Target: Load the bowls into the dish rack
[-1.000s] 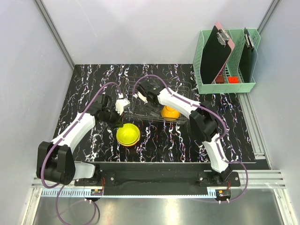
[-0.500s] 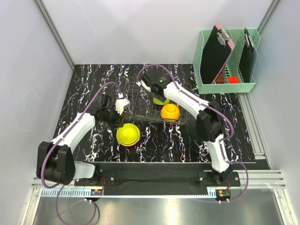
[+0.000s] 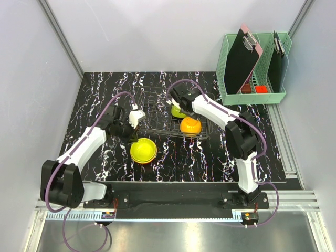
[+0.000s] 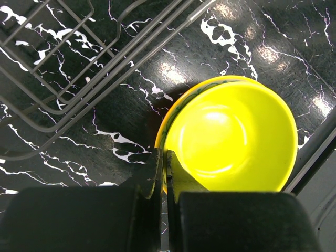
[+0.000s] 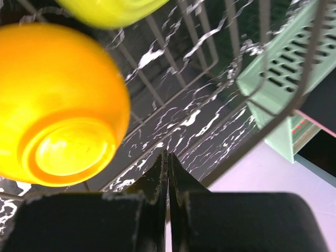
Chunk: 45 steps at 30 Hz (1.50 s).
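The wire dish rack stands mid-table. In it an orange bowl lies upside down, with a lime green bowl just behind it. My right gripper hovers over the rack beside the green bowl. In the right wrist view this gripper is shut and empty, with the orange bowl at its left. A yellow-green bowl sits on the table in front of the rack. My left gripper is shut on that bowl's back-left rim, one finger inside and one outside.
A mint-green plastic basket with black clipboards and small red pieces stands at the back right, and its slotted wall shows beyond the rack wires. Grey walls close in the black marbled table on three sides.
My right gripper shut and moved right. The left gripper has stayed shut on the yellow-green bowl's rim.
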Each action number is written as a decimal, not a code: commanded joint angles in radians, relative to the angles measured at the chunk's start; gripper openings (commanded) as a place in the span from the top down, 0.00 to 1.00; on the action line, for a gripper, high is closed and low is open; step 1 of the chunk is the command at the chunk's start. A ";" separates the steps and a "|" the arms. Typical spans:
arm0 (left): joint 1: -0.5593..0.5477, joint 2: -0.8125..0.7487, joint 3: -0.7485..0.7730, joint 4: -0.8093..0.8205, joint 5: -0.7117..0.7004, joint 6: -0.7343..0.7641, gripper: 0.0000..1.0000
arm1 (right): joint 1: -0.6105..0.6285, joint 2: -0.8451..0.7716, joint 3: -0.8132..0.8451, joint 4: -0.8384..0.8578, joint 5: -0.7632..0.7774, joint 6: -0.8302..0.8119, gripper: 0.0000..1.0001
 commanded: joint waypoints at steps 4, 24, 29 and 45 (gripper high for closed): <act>0.003 -0.072 0.048 0.023 0.008 -0.003 1.00 | 0.004 -0.021 -0.026 -0.002 -0.047 -0.007 1.00; 0.007 -0.080 0.040 0.021 0.008 0.004 1.00 | 0.078 0.092 0.141 -0.109 -0.290 0.056 1.00; 0.009 -0.078 0.042 0.021 0.011 0.005 1.00 | 0.101 0.114 0.184 -0.117 -0.288 0.059 1.00; 0.013 -0.093 0.060 0.015 0.025 0.004 1.00 | 0.047 0.057 0.202 -0.086 -0.145 0.074 1.00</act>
